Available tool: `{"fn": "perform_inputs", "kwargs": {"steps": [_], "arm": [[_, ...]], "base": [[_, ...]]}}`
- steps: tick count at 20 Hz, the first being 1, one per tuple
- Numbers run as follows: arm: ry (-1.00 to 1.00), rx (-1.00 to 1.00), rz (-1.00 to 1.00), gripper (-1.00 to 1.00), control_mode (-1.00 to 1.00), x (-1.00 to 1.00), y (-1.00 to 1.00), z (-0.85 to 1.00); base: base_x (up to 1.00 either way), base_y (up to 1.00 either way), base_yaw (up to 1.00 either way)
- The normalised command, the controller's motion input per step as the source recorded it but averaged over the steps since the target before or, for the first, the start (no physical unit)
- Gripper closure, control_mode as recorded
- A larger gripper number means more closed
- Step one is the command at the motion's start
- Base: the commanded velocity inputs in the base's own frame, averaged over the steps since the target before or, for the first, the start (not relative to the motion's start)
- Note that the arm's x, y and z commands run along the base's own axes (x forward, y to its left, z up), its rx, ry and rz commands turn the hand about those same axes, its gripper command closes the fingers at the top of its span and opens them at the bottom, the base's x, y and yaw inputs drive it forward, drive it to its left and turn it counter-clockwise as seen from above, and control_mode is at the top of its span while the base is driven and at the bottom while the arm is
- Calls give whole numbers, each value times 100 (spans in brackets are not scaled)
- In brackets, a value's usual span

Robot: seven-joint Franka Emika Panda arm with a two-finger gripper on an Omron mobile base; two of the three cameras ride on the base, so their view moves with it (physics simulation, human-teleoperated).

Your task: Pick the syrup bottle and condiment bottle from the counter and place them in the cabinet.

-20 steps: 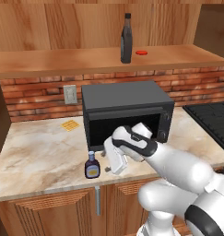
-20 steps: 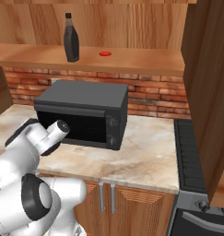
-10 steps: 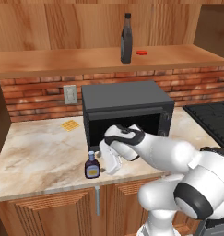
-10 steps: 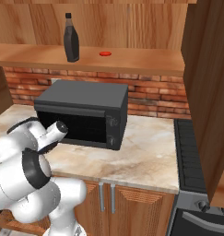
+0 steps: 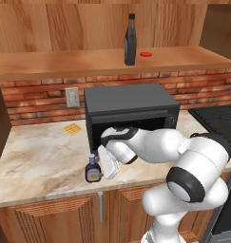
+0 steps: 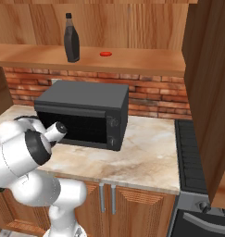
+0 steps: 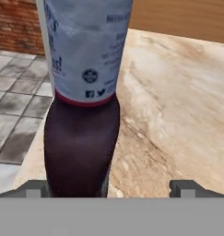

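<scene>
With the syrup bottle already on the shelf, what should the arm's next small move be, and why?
Probably ease sideways to centre, then close: the open gripper sits right at the condiment bottle on the counter, but the bottle lies off-centre, close to one fingertip.

A home kitchen: a marble-look counter (image 5: 41, 156) over wooden cupboard doors (image 5: 50, 218), a black microwave (image 5: 129, 111) against a red brick wall (image 5: 31, 97) (with a socket (image 5: 72, 97)), a stove (image 6: 192, 152) alongside.
</scene>
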Motion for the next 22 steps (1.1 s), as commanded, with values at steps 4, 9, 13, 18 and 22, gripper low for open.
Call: {"fn": "perform_inputs", "kwargs": {"steps": [4, 9, 13, 18, 22], "arm": [[1, 0, 0, -100, -100, 34, 15, -23], [0, 0, 0, -100, -100, 23, 22, -25], [0, 0, 0, -100, -100, 14, 26, -23], [0, 0, 0, 100, -100, 17, 25, -17], [0, 0, -1, 100, -100, 0, 5, -2]], "base": [[0, 0, 0], [0, 0, 0], [0, 0, 0], [0, 0, 0], [0, 0, 0]]}}
